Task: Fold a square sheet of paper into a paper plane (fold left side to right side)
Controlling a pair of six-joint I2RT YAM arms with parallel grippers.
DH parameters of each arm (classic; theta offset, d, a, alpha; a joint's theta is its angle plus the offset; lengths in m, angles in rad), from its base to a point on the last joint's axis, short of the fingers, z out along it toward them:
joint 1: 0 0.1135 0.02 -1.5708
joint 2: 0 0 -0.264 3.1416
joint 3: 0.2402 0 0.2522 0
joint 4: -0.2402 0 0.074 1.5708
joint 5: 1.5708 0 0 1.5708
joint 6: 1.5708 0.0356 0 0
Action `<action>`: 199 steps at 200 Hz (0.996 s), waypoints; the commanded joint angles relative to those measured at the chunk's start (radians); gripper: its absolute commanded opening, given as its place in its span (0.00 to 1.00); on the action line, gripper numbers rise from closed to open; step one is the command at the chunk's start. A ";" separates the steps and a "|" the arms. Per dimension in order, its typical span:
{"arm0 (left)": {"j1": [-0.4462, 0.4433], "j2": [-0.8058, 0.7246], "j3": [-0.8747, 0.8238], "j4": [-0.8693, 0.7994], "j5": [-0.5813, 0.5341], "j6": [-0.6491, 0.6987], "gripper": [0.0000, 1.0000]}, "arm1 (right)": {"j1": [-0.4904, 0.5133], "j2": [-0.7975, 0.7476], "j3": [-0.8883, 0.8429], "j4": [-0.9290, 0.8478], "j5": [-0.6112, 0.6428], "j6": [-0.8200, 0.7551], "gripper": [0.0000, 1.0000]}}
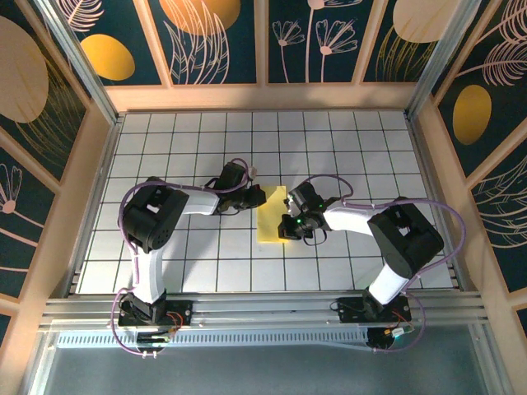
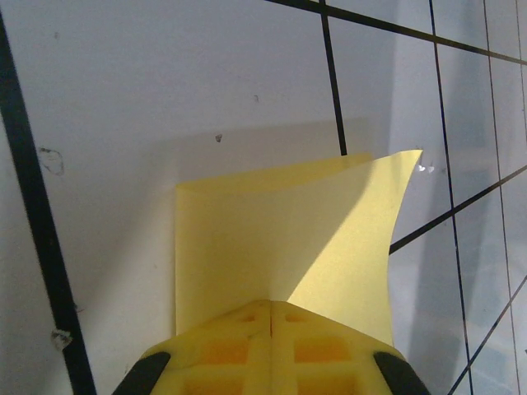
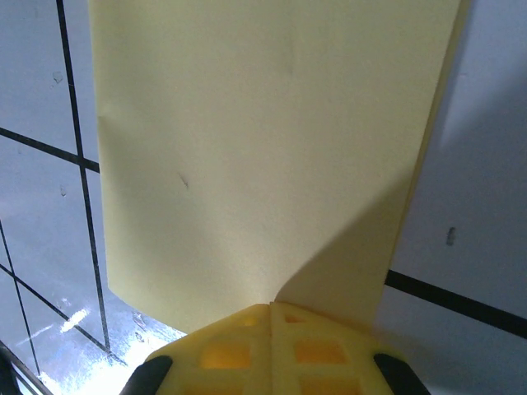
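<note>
From above, we see the square sheet of paper [image 1: 272, 212] lying near the middle of the white gridded tabletop [image 1: 206, 140], between the two arms. It shows as a narrow upright yellow rectangle, taller than it is wide. The left hand [image 1: 254, 197] reaches in from the left and meets the sheet's upper left edge. The right hand [image 1: 290, 226] comes in from the right and sits at the lower right edge. From this height we cannot make out how either hand's fingers stand.

In the left wrist view, the left hand [image 2: 270, 311] has its two yellow fingertips pressed together, with only a thin seam between them. The square sheet of paper [image 2: 272, 239] starts right at those tips and spreads away from the camera. Its far right corner curls up off the tabletop [image 2: 165, 74], and a second layer shows along the far edge. We cannot tell whether the paper is pinched between the tips or pressed beneath them.

In the right wrist view, the right hand [image 3: 270, 313] is closed the same way, fingertips meeting on a thin seam. The square sheet of paper [image 3: 263, 148] runs from those tips up to the top of the frame, and a doubled edge shows down its right side. It lies over the black grid lines [image 3: 78, 156] of the tabletop [image 3: 486, 206]. Here too we cannot tell a pinch from a press.
</note>
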 commanded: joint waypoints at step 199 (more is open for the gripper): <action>0.085 -0.171 -0.106 -0.033 -0.085 0.043 0.00 | 0.007 0.076 -0.036 -0.116 0.130 -0.007 0.00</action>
